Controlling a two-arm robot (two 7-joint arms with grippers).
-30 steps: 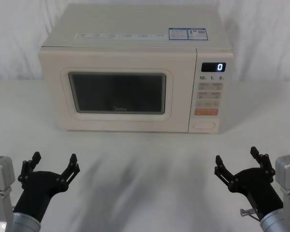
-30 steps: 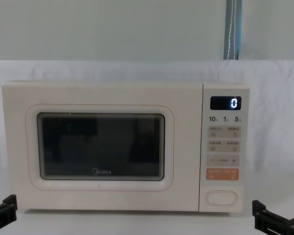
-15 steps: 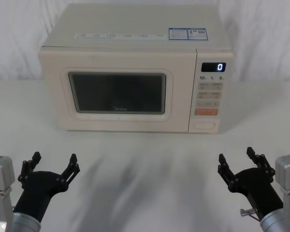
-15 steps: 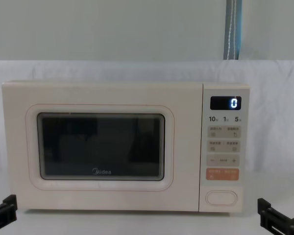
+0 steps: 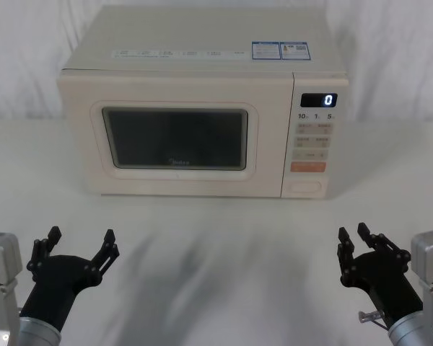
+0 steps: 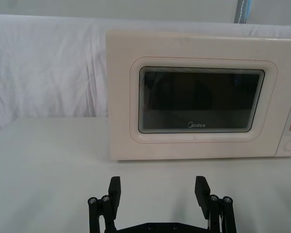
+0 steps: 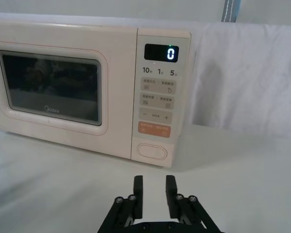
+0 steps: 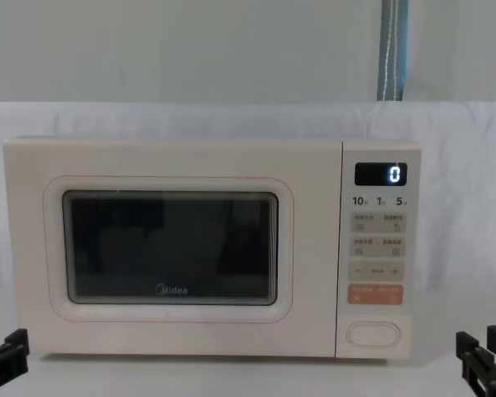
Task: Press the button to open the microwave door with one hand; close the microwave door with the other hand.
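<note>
The cream microwave (image 5: 202,43) stands at the back of the table with its door (image 5: 175,138) closed and the display reading "0". The wide cream button (image 5: 306,187) sits at the bottom of the control panel, below the orange key; in the right wrist view the button (image 7: 152,151) lies straight ahead. My right gripper (image 5: 352,232) hovers low in front of the panel, well short of it, fingers drawn nearly together and holding nothing. In front of the door's left part, near the table's front edge, my left gripper (image 5: 81,234) is wide open and empty.
A white cloth covers the table (image 5: 216,238) and the wall behind. Bare cloth lies between both grippers and the microwave front. A blue-grey strip (image 8: 393,50) hangs behind the microwave at the right.
The right gripper's fingers have closed in from a wide spread to a narrow gap. The left gripper and the microwave have not moved.
</note>
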